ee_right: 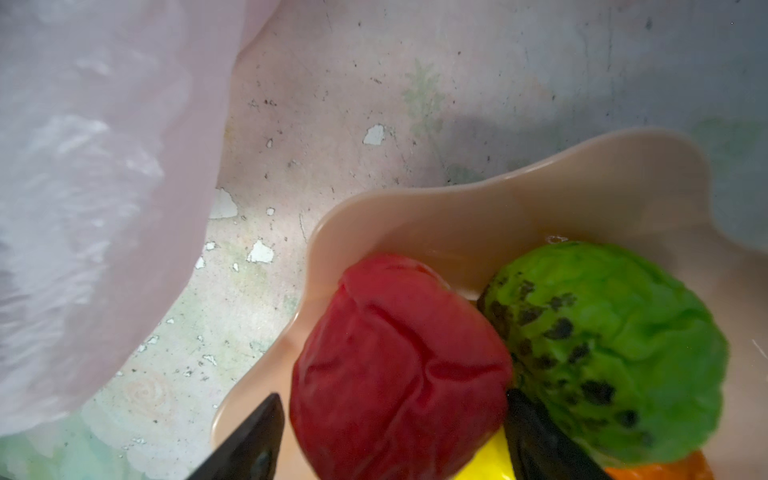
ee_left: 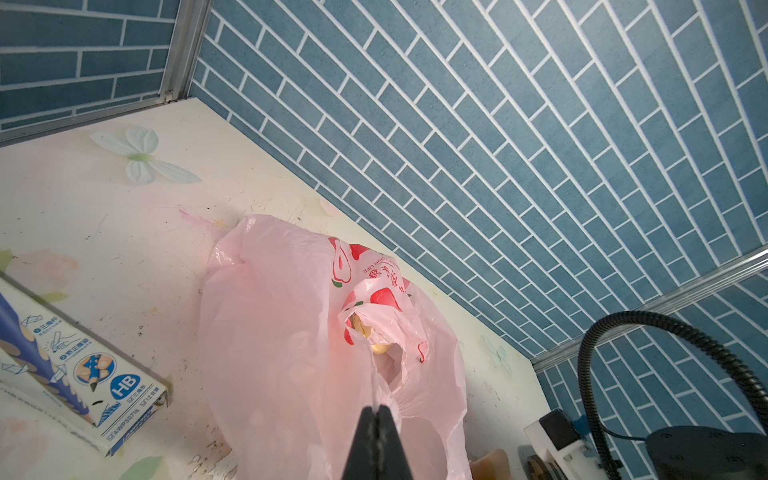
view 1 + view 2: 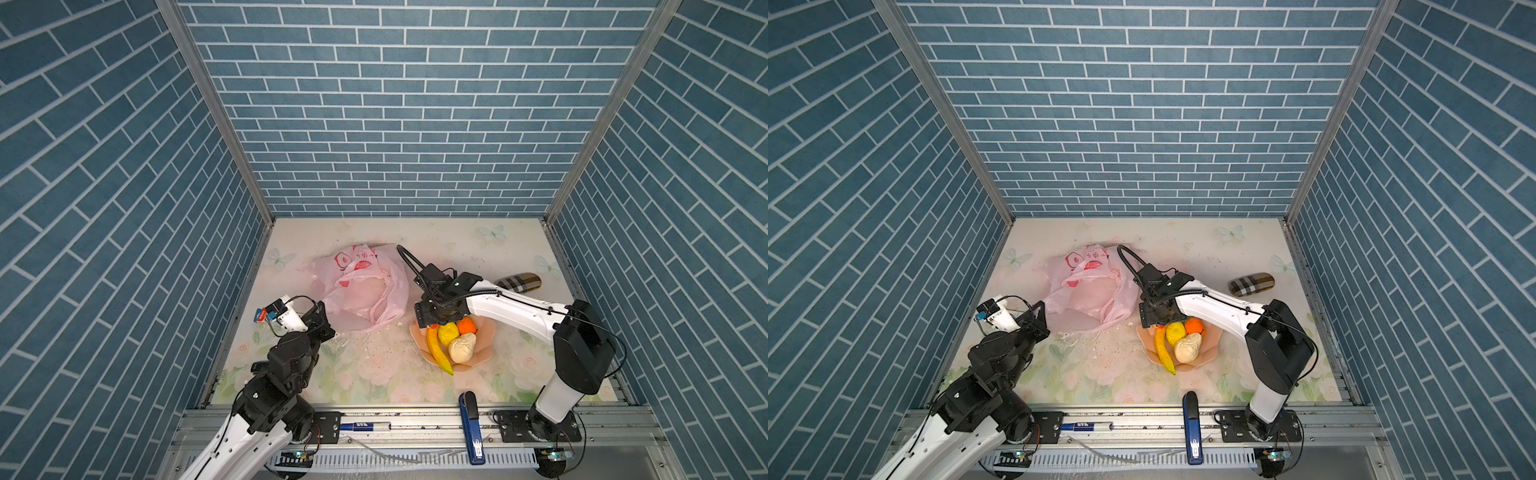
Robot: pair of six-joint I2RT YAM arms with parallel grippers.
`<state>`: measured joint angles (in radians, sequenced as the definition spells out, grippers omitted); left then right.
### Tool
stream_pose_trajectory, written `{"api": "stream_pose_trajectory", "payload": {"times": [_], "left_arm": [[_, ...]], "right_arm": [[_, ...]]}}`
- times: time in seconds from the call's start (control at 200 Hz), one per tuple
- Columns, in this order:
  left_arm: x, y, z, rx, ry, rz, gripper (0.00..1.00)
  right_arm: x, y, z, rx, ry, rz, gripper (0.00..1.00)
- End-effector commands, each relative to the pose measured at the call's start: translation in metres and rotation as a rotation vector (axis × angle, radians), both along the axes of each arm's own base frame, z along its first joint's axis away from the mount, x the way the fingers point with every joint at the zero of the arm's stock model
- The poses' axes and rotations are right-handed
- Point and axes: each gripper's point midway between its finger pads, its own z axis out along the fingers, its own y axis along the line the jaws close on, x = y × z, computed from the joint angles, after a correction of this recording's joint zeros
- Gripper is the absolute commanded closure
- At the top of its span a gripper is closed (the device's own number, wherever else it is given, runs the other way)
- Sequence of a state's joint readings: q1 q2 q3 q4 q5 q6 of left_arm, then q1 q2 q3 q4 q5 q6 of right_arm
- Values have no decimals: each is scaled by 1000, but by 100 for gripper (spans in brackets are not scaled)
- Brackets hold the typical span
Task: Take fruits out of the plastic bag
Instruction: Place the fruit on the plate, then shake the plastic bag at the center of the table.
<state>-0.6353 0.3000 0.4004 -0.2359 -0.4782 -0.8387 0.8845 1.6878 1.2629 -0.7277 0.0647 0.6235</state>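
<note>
The right gripper (image 1: 392,397) has its jaws spread either side of the red apple (image 1: 399,353), which sits in the bowl (image 1: 457,216) against the green bumpy fruit (image 1: 602,332). A skewed retreat could knock the apple over the rim just ahead. The left gripper (image 2: 377,411), pressed together, pinches the plastic bag (image 2: 270,332). A tug might tear the film or spill the pale fruit (image 2: 374,347) beyond its tips. The floral table (image 3: 457,249) is scuffed and flaking, and blue brick-patterned walls (image 3: 395,104) enclose it.

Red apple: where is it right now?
In the right wrist view, the red apple sits in the peach bowl, beside the green bumpy fruit, between the right arm's fingers.
</note>
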Motion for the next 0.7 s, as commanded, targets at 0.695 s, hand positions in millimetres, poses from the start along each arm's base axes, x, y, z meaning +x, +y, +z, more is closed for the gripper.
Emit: {"api": "stream_pose_trajectory", "payload": {"times": [0.695], "left_arm": [[0,-3,12,32,7,-20,100]], "right_arm": [[59,83,85,59,-247,290,20]]}}
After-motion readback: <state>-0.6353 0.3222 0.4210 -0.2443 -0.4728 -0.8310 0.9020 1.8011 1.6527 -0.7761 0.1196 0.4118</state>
